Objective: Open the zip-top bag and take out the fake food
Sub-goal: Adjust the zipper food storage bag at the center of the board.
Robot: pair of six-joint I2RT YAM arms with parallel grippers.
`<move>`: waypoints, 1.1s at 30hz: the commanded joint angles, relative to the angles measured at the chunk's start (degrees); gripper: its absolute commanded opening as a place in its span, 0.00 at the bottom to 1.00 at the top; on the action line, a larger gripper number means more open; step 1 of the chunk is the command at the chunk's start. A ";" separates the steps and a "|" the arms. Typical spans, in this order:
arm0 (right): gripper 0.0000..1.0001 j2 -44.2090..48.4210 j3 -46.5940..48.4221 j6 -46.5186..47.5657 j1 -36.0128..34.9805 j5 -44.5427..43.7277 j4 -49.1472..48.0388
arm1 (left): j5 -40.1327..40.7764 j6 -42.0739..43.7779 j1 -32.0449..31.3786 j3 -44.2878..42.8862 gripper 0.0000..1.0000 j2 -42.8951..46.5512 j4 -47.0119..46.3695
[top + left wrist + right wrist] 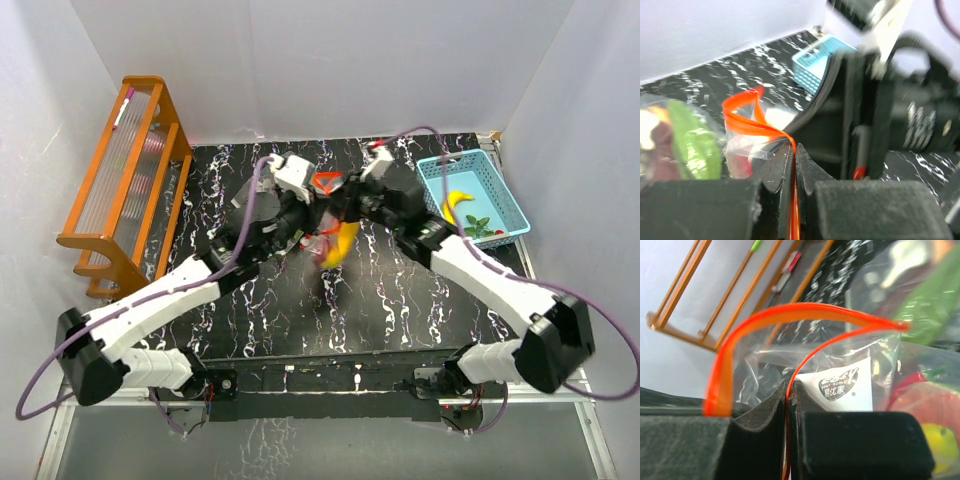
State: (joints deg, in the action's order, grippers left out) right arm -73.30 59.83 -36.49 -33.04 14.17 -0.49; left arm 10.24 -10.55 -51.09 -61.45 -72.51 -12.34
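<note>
Both clenched: my left gripper (794, 155) and right gripper (788, 395) pinch opposite orange lips of the clear plastic bag (840, 360) between them.

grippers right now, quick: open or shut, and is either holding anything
left gripper: closed, pinching the orange zip strip of the bag.
right gripper: closed, pinching the bag's zip strip too.

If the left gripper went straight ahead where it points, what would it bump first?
The left gripper pinches the bag by its orange edge, so the bag comes first. The right gripper looks close behind it, though depth is unclear.
</note>
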 commanded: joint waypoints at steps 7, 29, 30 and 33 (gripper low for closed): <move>0.07 -13.43 8.89 2.76 -11.71 -0.67 -3.62 | 18.44 0.51 0.86 -0.03 0.00 11.65 12.91; 0.81 -1.78 -11.89 10.61 3.20 -11.92 7.23 | -0.64 -14.48 5.77 9.58 0.00 -13.84 -7.41; 0.85 -0.76 -11.66 11.37 4.22 -13.41 8.32 | -1.10 -14.62 6.06 9.53 0.00 -14.00 -7.43; 0.88 4.08 -11.70 13.51 8.82 -17.23 10.28 | -2.61 -15.55 7.45 9.56 0.00 -14.17 -7.61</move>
State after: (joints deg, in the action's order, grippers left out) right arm -75.59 47.72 -26.72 -29.23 4.60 9.06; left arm 10.61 -23.99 -45.54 -51.46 -87.55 -17.19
